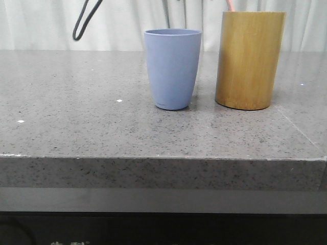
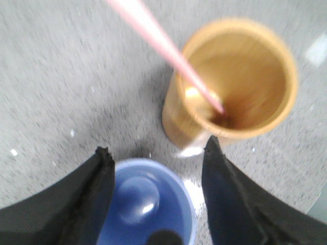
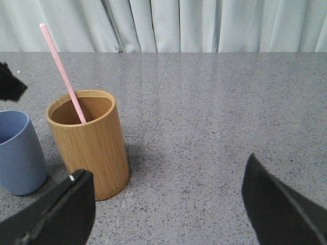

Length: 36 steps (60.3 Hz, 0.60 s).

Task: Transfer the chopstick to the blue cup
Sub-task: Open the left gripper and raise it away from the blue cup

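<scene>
The blue cup (image 1: 172,68) stands mid-table with the taller bamboo holder (image 1: 249,60) just to its right. One pale pink chopstick (image 3: 62,71) leans in the holder; only its tip (image 1: 229,5) shows in the front view. My left gripper (image 2: 157,150) is open and empty, looking down from above the blue cup (image 2: 145,201) with the holder (image 2: 236,84) and the chopstick (image 2: 163,43) just beyond its fingertips. My right gripper (image 3: 166,176) is open and empty, low over the table to the right of the holder (image 3: 89,140). The cup also shows in the right wrist view (image 3: 19,153).
The grey speckled table (image 1: 76,117) ends at a front edge close to the camera. White curtains (image 1: 41,23) hang behind it, with a dark cable loop (image 1: 84,20) at the upper left. A left fingertip (image 3: 10,84) shows above the cup in the right wrist view.
</scene>
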Available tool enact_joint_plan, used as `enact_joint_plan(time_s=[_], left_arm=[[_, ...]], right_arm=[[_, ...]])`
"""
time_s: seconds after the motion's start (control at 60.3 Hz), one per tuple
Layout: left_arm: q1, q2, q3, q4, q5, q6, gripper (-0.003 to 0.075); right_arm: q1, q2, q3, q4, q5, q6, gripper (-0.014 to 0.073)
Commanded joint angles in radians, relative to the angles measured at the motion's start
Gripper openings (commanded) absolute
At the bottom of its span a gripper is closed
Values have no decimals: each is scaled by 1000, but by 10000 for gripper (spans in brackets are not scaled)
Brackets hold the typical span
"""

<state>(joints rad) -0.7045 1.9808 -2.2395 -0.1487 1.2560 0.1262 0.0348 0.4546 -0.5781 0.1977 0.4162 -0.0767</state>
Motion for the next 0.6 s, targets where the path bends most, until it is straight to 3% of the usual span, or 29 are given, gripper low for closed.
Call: enact_joint_plan(time_s=[0.0,0.116,0.315,0.381,0.58], left_arm=[[-7,-87,-47,-9,14,-4,388],[-5,-113,-47,26,14,-4,351],[19,-145,-47,124,14,-23,53],[35,-155,-47,124,14,-41,-13],[143,-243,-20,126,14,-50,-18]], right_arm=[[2,11,-33,0,-69,-6,600],[2,11,-33,0,-69,-6,600],[2,11,-33,0,-69,-6,600],[2,11,-33,0,-70,-6,600],[2,11,-33,0,-69,-6,600]])
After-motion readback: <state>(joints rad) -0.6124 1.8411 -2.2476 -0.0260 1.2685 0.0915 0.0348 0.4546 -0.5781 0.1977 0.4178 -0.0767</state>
